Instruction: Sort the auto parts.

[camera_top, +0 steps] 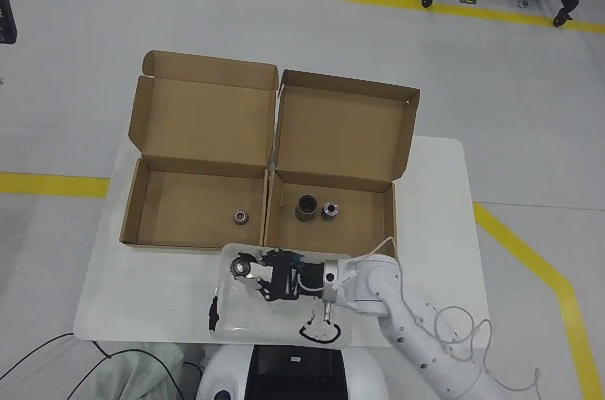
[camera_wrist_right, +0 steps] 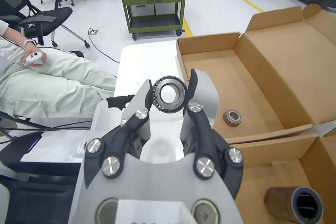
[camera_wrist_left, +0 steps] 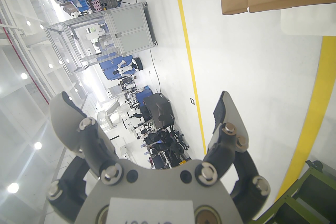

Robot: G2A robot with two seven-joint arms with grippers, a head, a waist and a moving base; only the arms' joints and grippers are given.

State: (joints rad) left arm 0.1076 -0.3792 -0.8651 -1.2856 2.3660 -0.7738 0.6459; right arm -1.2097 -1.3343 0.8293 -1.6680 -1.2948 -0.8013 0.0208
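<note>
Cardboard makes up both containers: two open boxes stand side by side on the far half of the white table, the left box at 9 o'clock of the right box, their walls touching. One clear plastic tray lies at 6 o'clock of them, on the table's near edge.

Four metal parts can be counted. The left box holds one small bearing. The right box holds one dark, rusty-looking sleeve and, just at 3 o'clock of it, a small ring, which may be another bearing, though it is too small to be sure.

The fourth part is a tapered roller bearing, grey steel with a row of slanted rollers around a smooth bore. The right gripper clamps it by its outer rim, bore facing the wrist camera, above the tray's 12 o'clock edge.

The left gripper points away from the table, its jaws spread wide with nothing between them.

Each gripper's base carries one white sticker; its print is cut off and unreadable.
</note>
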